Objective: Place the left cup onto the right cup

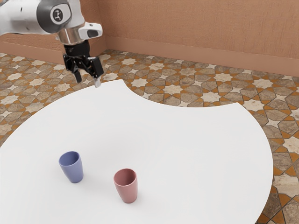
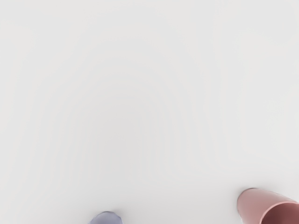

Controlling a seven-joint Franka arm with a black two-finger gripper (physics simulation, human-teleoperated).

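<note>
Now fingers (image 1: 96, 73) wide open, empty, w/ blue cup (image 1: 71, 166) well apart.

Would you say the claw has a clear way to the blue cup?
Probably yes: the claw hangs open, nothing lies between it and the upright blue cup, and the pink cup stands apart from it.

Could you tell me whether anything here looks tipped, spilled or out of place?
Nothing stands out. The blue cup and the pink cup stand upright and apart on the white table; the gripper hangs open, away from both.
</note>
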